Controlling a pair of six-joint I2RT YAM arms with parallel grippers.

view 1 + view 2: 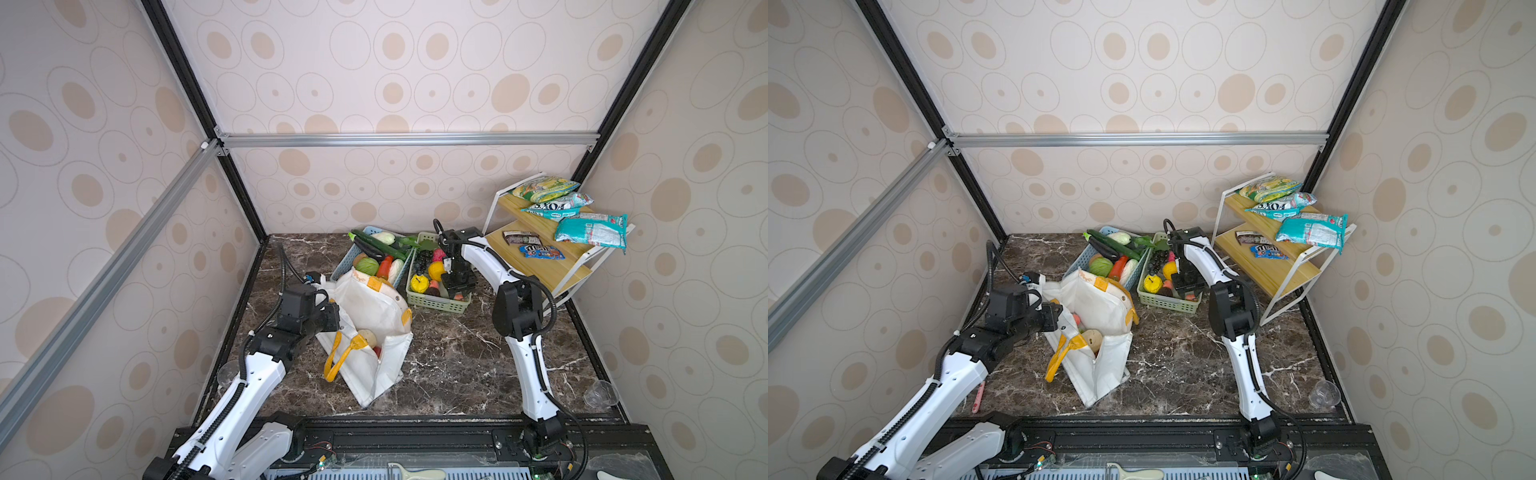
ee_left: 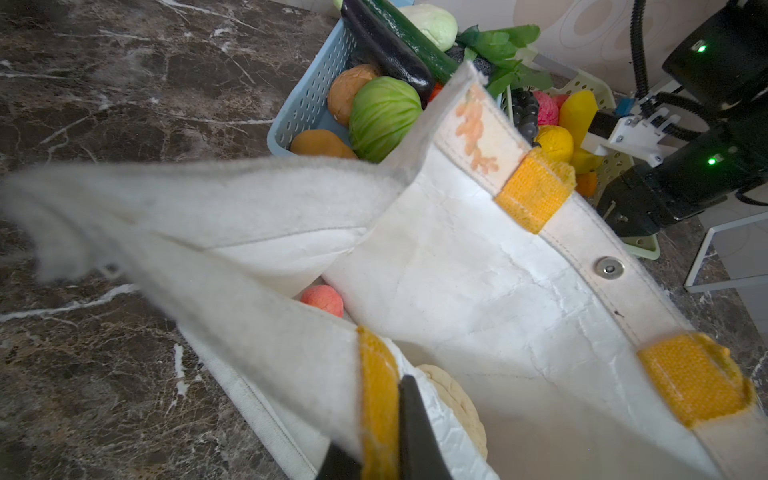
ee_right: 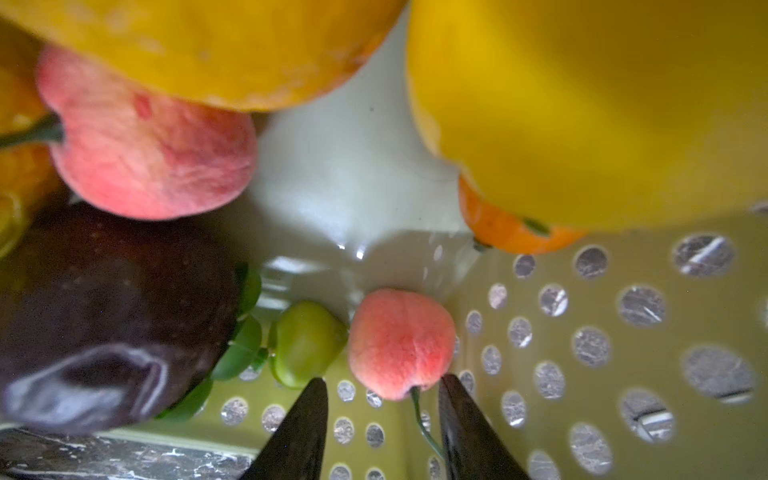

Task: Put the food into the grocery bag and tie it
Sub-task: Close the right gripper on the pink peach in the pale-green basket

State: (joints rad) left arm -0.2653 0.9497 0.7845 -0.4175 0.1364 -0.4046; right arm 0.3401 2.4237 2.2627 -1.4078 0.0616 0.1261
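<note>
The white grocery bag point(image 1: 374, 307) point(image 1: 1100, 303) stands open on the marble table, yellow handles hanging. My left gripper point(image 1: 332, 316) point(image 2: 382, 415) is shut on its near rim at a yellow tab. Inside the bag lie a pink fruit point(image 2: 323, 300) and a tan round piece point(image 2: 457, 407). My right gripper point(image 1: 455, 286) point(image 3: 382, 380) reaches down into the green basket point(image 1: 432, 303), jaws open. A small pink peach point(image 3: 401, 340) sits just ahead of the fingertips, its stem between them. More food crowds around: a bigger peach point(image 3: 145, 145), yellow fruits point(image 3: 582, 104), a dark plum point(image 3: 104, 311).
A blue basket point(image 1: 345, 262) of vegetables stands behind the bag, touching the green one. A wooden shelf point(image 1: 540, 266) with snack packets fills the back right corner. A clear cup point(image 1: 600, 392) sits at the front right, and a pink stick point(image 1: 978, 397) at the table's left edge.
</note>
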